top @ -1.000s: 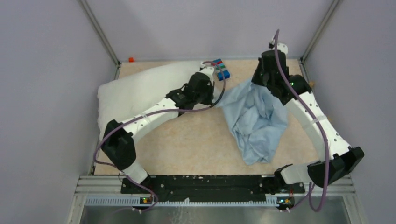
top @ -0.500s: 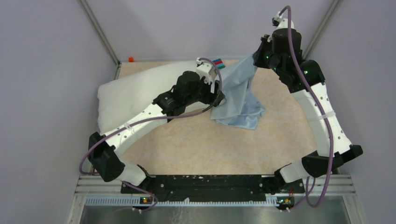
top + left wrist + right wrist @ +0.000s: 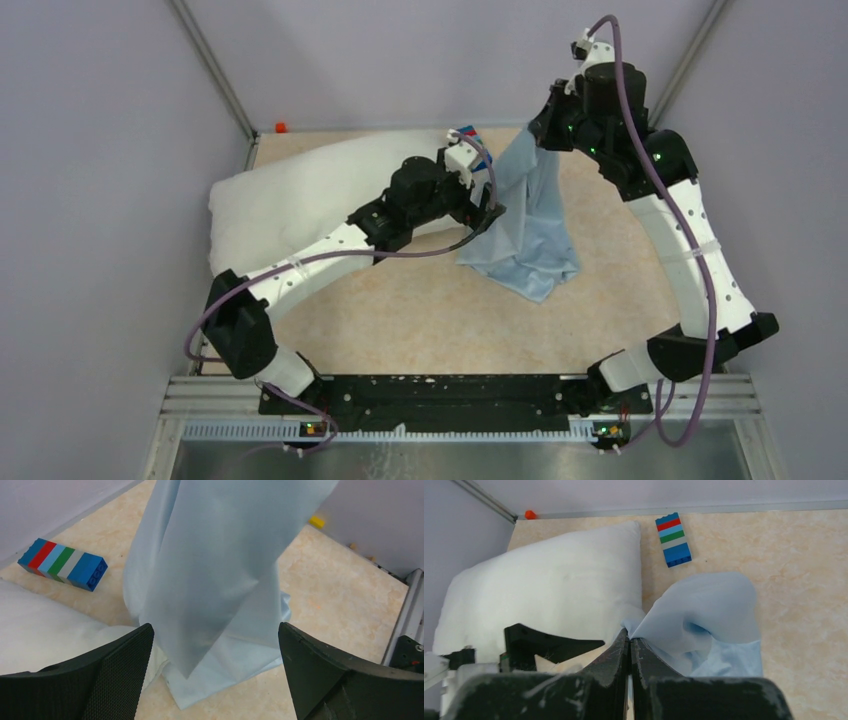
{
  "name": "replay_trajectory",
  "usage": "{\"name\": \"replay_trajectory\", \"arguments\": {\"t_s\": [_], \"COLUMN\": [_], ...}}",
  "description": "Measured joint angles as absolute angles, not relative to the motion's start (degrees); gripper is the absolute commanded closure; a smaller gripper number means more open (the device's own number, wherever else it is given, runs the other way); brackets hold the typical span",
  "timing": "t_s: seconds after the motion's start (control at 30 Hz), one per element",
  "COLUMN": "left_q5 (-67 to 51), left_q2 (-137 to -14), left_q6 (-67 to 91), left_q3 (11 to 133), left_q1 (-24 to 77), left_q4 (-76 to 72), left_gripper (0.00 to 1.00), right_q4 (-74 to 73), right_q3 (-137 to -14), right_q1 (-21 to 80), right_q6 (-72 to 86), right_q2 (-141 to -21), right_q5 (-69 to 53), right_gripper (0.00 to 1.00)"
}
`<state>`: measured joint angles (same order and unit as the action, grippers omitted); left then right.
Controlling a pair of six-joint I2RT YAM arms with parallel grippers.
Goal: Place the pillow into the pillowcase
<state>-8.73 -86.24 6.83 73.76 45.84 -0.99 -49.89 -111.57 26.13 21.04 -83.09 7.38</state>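
From above, the pillow (image 3: 300, 190) lies at the upper left of the table (image 3: 400, 300). The pillowcase (image 3: 535, 220) hangs at upper centre from the right gripper (image 3: 538, 135), its lower end heaped beside the left gripper (image 3: 488, 214). In the left wrist view, that gripper's fingers (image 3: 115, 675) are spread wide and empty, with the cloth hanging just beyond them, the pillow at lower left and a striped brick (image 3: 62, 564) at upper left. In the right wrist view, the jaws are pinched tight on a pillowcase fold at bottom centre.
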Motion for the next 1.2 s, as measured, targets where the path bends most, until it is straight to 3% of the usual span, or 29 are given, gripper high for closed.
{"name": "replay_trajectory", "arguments": {"t_s": [0.1,0.17,0.2,0.3,0.33,0.53,0.9,1.07,1.2], "left_q5": [-7.6,-5.5,-4.4,-0.7,0.1,2.5,-1.2,8.0,20.9], "left_q2": [-89.0,-90.9,-91.5,-92.4,-92.5,-89.2,-62.6,-64.7,-74.0], "left_q6": [5.5,5.3,5.2,5.6,5.8,4.4,-1.6,-1.3,1.5], "left_q3": [74.1,74.8,74.9,74.9,74.9,73.6,75.0,84.2,100.4], "left_q1": [45.9,45.9,45.9,45.9,45.9,47.8,56.2,56.6,53.6], "left_q4": [-2.8,-3.7,-4.3,-6.7,-7.4,-10.3,-8.1,-0.7,10.5], "left_gripper": [0.05,0.16,0.3,0.95,1.0,1.0,1.0,1.0,1.0], "right_q4": [-50.5,-50.7,-50.8,-50.9,-50.8,-51.1,-50.3,-44.9,-38.3], "right_q3": [-111.6,-111.6,-111.6,-111.4,-111.1,-108.3,-113.8,-114.0,-112.5], "right_q1": [26.4,26.5,26.5,26.5,26.5,26.5,28.5,28.4,27.9], "right_q6": [21.1,21.1,21.1,21.1,21.1,20.3,14.3,13.6,14.8], "right_q2": [-82.4,-81.6,-81.2,-79.5,-78.8,-74.6,-71.5,-70.0,-74.2], "right_q5": [6.2,5.8,5.7,5.3,5.2,7.9,4.1,-1.1,-7.2], "right_gripper": [1.0,1.0,1.0,1.0,1.0,1.0,1.0,1.0,1.0]}}
